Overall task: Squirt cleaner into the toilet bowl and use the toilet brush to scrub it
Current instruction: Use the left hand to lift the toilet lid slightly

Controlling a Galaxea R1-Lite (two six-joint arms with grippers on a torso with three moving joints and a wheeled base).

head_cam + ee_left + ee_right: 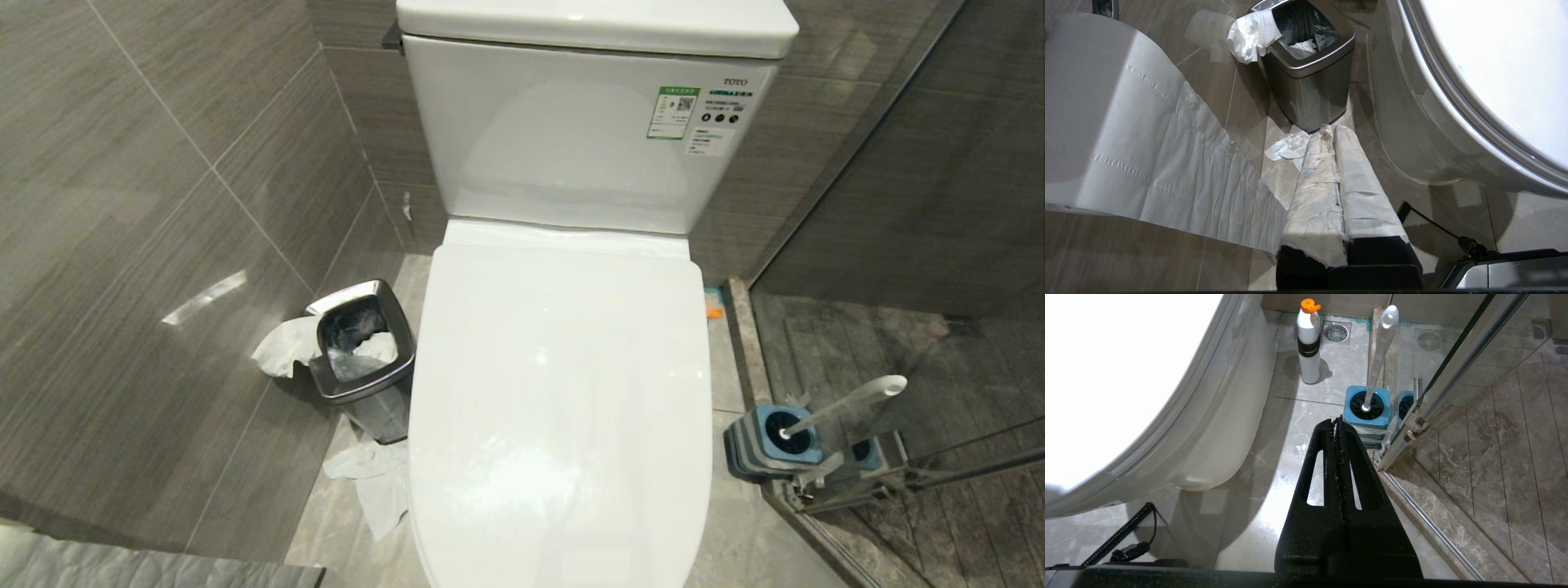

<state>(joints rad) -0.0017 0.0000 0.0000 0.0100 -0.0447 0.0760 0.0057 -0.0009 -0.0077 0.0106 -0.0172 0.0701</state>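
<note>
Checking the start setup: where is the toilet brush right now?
In the head view the toilet brush stands in its blue-and-grey holder on the floor, right of the closed toilet, beside the glass shower door.

Bright overhead light glares off the white toilet lid (563, 392); all views sharp.

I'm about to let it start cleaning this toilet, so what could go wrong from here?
1. The toilet lid is down, so cleaner would land on it, not in the bowl.
2. The left gripper has fingers wrapped in tissue, which may slip on the lid.
3. The brush leans in its holder close against the glass door; the shut right gripper could knock either, or the bottle, while reaching.
</note>
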